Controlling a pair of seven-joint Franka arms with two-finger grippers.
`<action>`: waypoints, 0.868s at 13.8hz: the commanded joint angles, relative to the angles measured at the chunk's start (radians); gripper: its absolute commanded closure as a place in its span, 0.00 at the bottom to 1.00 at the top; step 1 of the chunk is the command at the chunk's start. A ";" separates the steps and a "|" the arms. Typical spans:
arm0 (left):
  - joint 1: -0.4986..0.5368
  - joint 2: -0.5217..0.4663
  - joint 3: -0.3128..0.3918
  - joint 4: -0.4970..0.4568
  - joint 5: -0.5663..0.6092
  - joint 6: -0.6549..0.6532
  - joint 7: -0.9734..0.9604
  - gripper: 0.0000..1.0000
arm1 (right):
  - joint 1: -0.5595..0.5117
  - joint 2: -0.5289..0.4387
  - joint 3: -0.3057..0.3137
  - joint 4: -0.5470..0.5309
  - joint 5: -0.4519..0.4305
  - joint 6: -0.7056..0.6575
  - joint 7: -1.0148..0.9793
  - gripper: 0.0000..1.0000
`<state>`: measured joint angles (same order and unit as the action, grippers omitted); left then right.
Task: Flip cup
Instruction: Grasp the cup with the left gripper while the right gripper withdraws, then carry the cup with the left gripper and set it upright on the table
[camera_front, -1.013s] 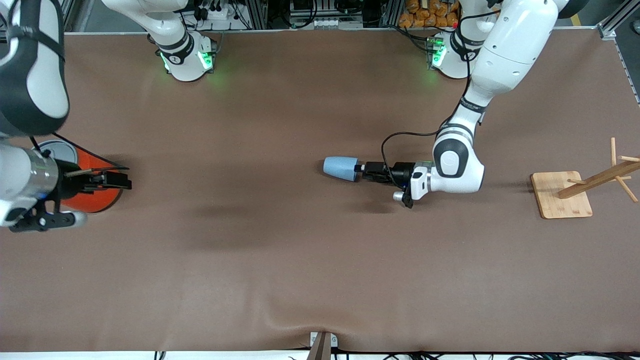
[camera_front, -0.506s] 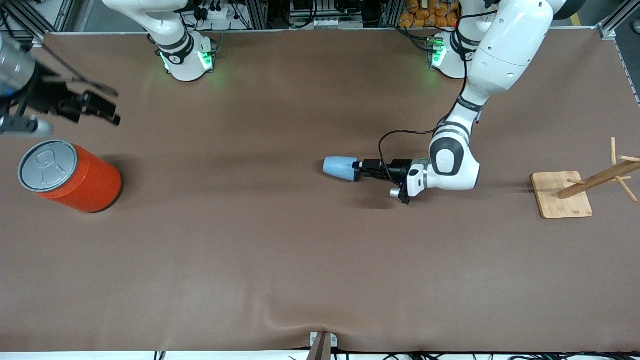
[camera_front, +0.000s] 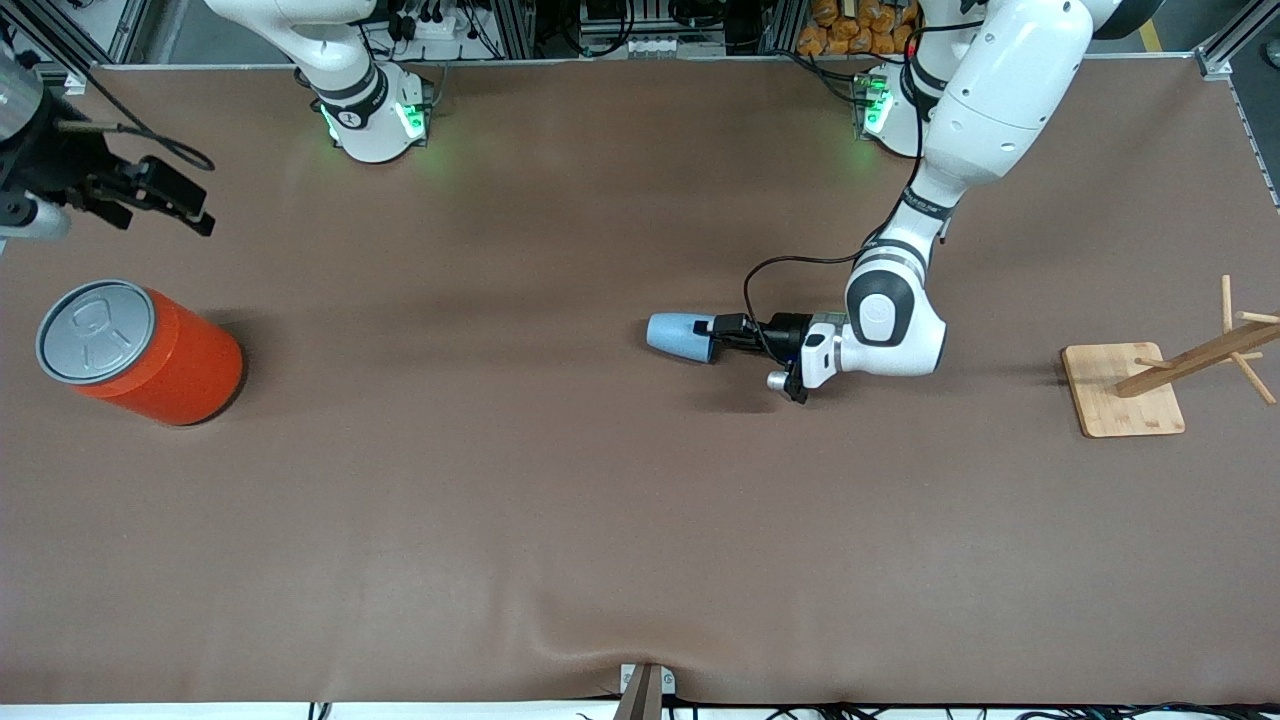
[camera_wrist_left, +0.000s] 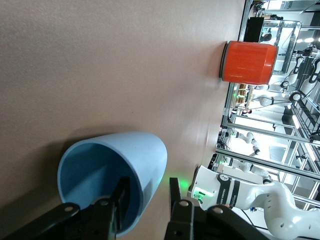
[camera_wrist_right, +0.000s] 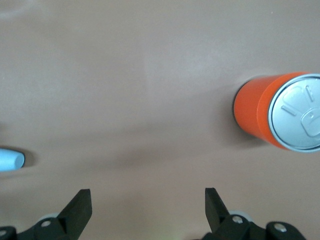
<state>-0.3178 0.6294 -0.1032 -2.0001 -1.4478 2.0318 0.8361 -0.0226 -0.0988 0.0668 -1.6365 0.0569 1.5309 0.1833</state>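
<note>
The light-blue cup (camera_front: 680, 336) lies on its side mid-table, with its rim toward the left arm's end. My left gripper (camera_front: 712, 335) is low at that rim. In the left wrist view the cup (camera_wrist_left: 115, 175) shows its darker inside. One finger of my left gripper (camera_wrist_left: 148, 184) is inside the rim and the other outside, with a gap still between the outer finger and the wall. My right gripper (camera_front: 190, 208) hangs open over bare table at the right arm's end. Its wrist view shows the right gripper (camera_wrist_right: 147, 197) holding nothing and the cup (camera_wrist_right: 10, 160) at the picture's edge.
An orange can (camera_front: 140, 352) with a grey lid stands at the right arm's end, also in the right wrist view (camera_wrist_right: 280, 117). A wooden peg rack (camera_front: 1125, 390) on a square base sits at the left arm's end.
My left gripper's fingers have narrowed around the cup's rim wall and slid a little farther onto it. My right arm has lifted off the orange can and drawn back toward the robots' bases.
</note>
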 joint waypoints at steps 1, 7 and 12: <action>-0.011 -0.008 0.004 -0.013 -0.031 0.015 0.021 0.82 | -0.034 0.103 0.005 0.148 -0.009 -0.026 -0.016 0.00; 0.011 -0.085 0.019 -0.006 0.018 0.022 -0.056 1.00 | -0.028 0.111 -0.005 0.164 0.000 -0.081 -0.007 0.00; 0.011 -0.215 0.127 0.023 0.173 0.039 -0.287 1.00 | -0.028 0.113 -0.005 0.164 0.004 -0.075 -0.015 0.00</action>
<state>-0.3069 0.4785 -0.0163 -1.9622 -1.3377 2.0608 0.6078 -0.0403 0.0014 0.0543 -1.5015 0.0575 1.4697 0.1802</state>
